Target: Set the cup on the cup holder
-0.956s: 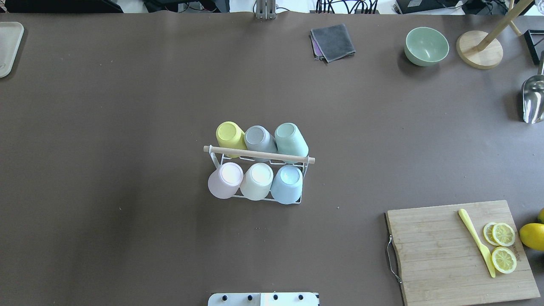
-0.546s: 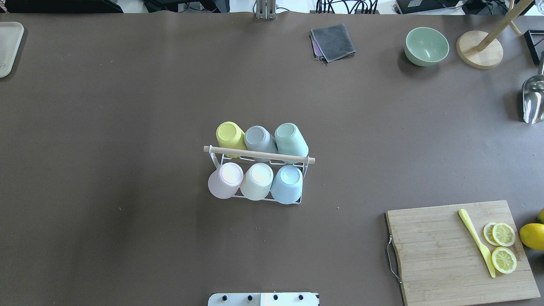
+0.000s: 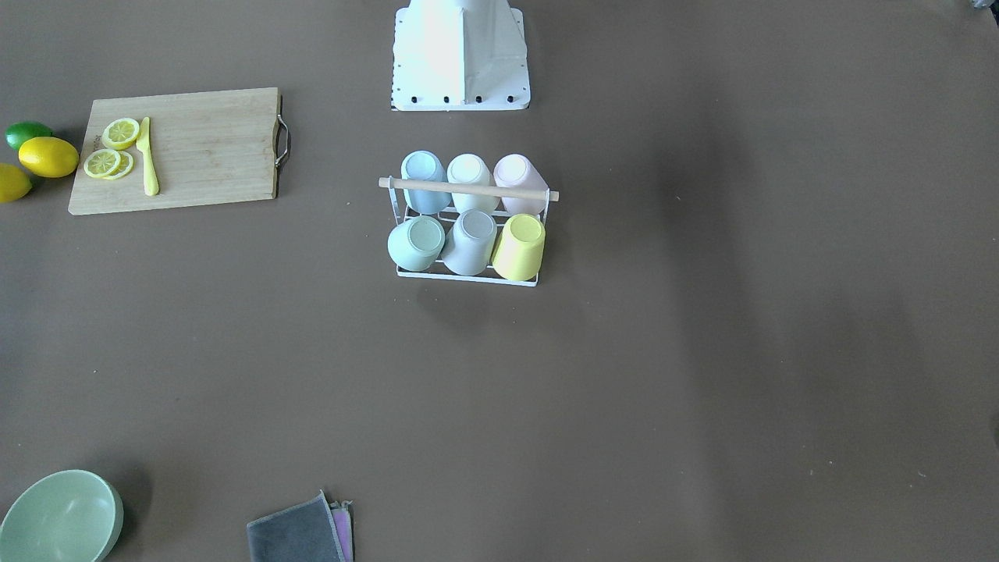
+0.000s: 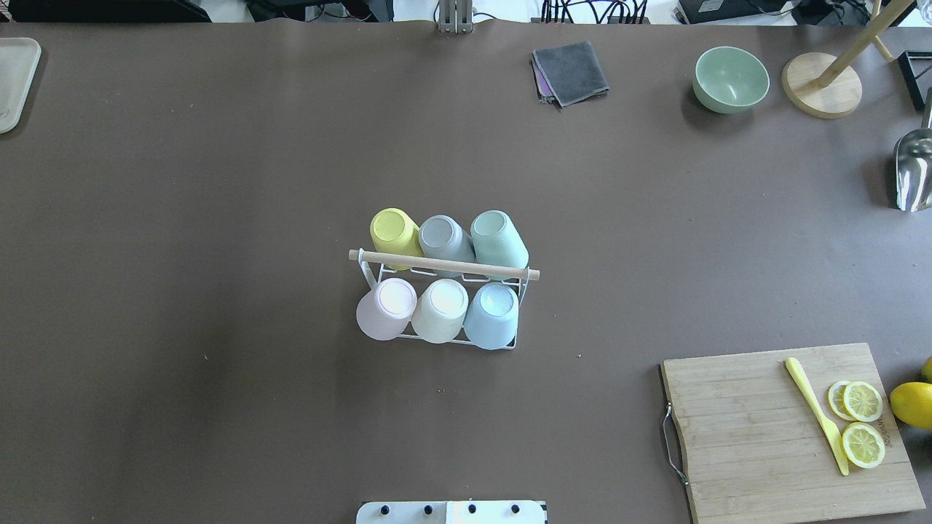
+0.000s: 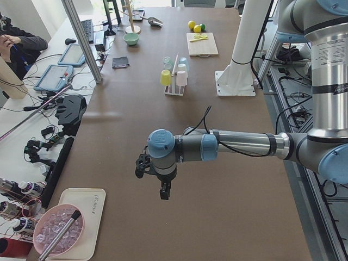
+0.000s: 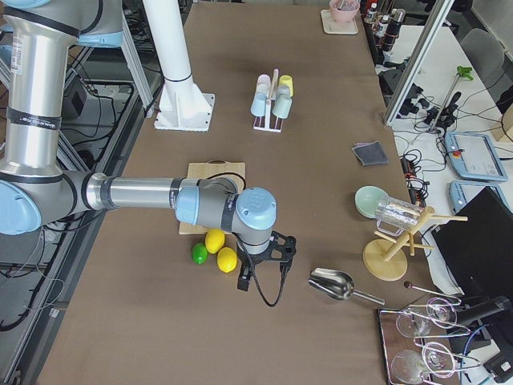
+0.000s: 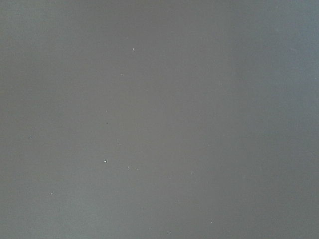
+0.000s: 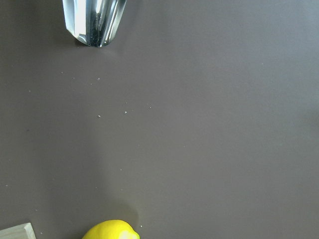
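The holder (image 4: 444, 265) stands at the centre of the bench (image 4: 218, 182) with six inverted cups (image 4: 439, 311). The left fingers (image 5: 142, 166) and right fingers (image 6: 280, 247) hover over opposite ends; whether they are spread cannot be told.

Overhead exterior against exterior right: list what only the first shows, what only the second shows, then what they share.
Only overhead exterior: the yellow knife and lemon slices on the cutting board; in the other view the right arm covers them. Only exterior right: the right gripper, whose opening cannot be judged, the glass mug on the wooden stand, and wine glasses. Both: the cup holder with six cups on it, the green bowl, the grey cloth, the metal scoop.
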Robot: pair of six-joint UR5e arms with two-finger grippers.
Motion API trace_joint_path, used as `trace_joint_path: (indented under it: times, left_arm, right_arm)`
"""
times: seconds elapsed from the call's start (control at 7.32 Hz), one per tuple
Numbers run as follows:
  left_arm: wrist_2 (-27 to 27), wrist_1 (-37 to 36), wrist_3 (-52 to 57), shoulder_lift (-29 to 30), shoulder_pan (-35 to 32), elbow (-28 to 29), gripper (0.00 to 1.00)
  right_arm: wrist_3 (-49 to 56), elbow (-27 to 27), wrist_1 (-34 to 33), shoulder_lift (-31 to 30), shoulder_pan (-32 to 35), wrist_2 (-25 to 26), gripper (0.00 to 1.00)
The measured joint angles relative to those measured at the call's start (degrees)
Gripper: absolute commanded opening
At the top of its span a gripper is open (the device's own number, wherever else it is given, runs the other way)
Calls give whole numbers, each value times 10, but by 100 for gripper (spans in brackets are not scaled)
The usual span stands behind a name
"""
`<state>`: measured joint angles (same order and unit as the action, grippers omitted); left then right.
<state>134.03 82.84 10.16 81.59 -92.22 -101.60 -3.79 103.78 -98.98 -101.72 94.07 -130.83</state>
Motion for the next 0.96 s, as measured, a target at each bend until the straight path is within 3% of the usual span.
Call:
trace_joint_path:
  times: [0.96]
  left_arm:
    - [0, 2, 4, -3, -1, 0, 99]
  right_arm:
    - [-56, -33, 98, 1, 1, -2, 100]
